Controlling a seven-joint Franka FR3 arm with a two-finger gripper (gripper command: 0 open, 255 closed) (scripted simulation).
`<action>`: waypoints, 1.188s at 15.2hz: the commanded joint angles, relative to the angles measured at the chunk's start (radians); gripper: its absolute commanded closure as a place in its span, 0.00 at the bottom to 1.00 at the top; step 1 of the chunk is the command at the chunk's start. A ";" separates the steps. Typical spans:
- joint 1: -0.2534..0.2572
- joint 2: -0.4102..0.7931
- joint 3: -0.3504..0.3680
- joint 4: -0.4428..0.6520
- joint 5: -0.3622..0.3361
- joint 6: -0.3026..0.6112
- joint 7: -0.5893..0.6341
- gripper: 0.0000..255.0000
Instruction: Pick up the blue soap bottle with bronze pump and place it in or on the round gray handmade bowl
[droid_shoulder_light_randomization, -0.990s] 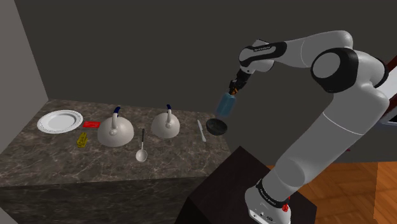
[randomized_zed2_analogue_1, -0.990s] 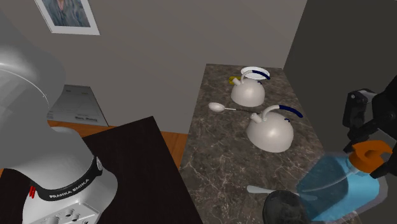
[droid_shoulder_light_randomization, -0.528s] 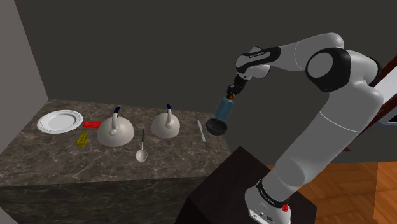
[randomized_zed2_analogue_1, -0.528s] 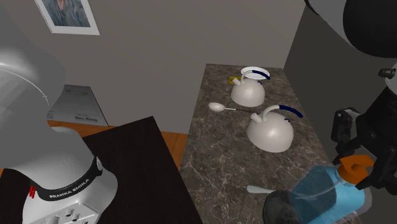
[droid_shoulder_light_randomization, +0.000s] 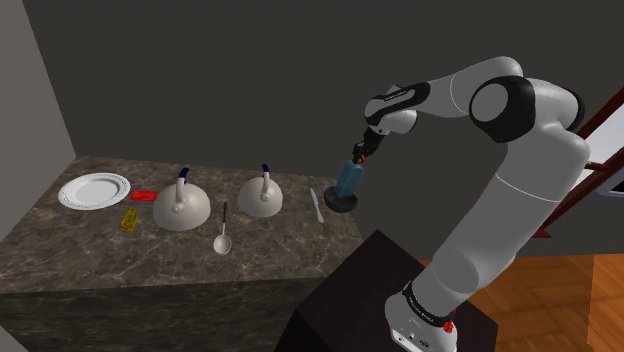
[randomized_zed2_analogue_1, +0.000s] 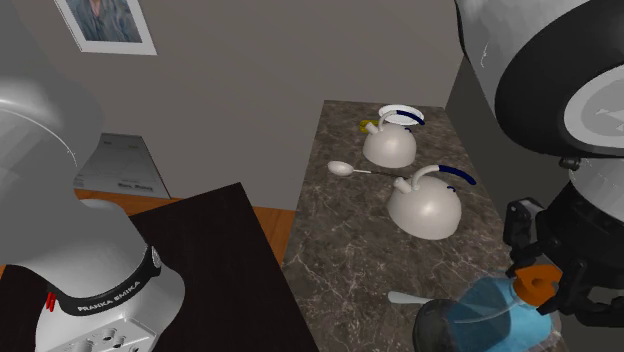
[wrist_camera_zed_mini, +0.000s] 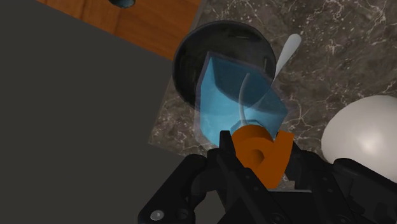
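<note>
blue bottle (wrist_camera_zed_mini: 234, 95) over dark bowl (wrist_camera_zed_mini: 189, 56)

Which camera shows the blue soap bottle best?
The wrist view: the soap bottle is close up, its blue body over the dark bowl, its orange pump clasped in the jaws. The shoulder view shows it small and far off; the second exterior view cuts it off at the bottom edge.
</note>
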 joint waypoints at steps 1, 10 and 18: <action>-0.002 0.016 0.003 -0.009 0.012 0.025 -0.009 1.00; -0.003 0.023 0.004 -0.012 0.017 0.034 -0.013 0.00; 0.002 -0.048 -0.008 0.010 -0.028 -0.053 0.017 0.00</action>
